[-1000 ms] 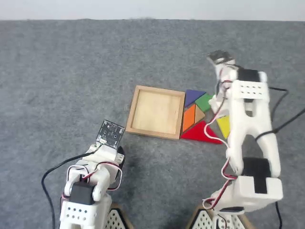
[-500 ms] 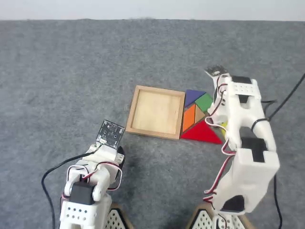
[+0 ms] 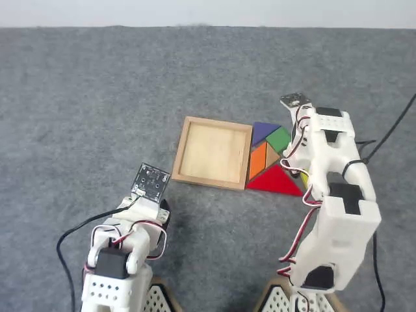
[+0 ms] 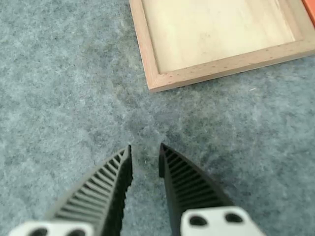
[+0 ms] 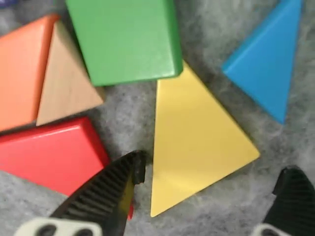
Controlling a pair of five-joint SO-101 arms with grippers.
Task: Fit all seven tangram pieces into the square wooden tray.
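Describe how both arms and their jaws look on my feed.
The left arm and right arm are white plastic shells with black motor blocks and rows of small holes. Red, white and black cables loop along them. Each wrist carries a small circuit board. The jaws are black, tapering to points, with ribbed inner faces.

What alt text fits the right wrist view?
The open right end effector has a fingertip at each side of a yellow triangle on grey carpet. Nearby lie a green block, orange piece, wooden triangle, red piece and blue triangle.
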